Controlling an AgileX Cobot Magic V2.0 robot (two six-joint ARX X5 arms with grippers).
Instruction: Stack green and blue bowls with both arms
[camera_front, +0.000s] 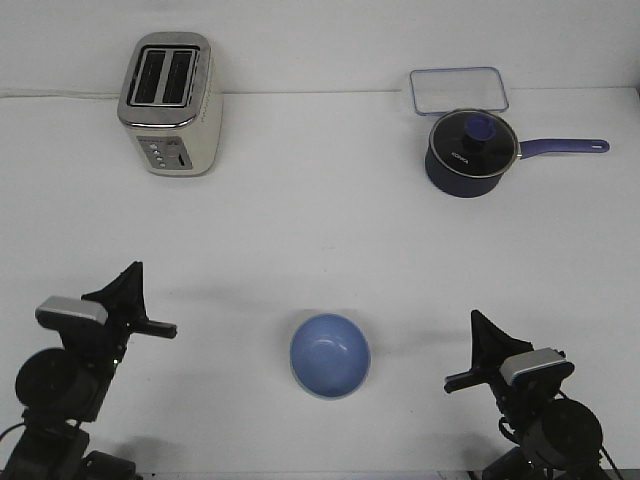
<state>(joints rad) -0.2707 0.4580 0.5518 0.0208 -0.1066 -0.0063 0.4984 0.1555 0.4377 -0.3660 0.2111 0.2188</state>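
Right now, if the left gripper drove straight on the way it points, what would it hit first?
Probably nothing nearby: the left gripper points up the table toward the toaster, far ahead. Depth is unclear.

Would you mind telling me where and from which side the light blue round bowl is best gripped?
Probably by its rim, from above. The light blue round bowl sits upright, mouth open, on the white table, so one finger can drop inside the wall and one outside. It lies about midway between the arms, so either side looks workable.

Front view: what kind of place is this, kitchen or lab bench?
Likely a lab tabletop staged with kitchen props: a plain white table holding a toaster, a lidded saucepan and a blue bowl, spaced apart, with robot arms at the near edge.
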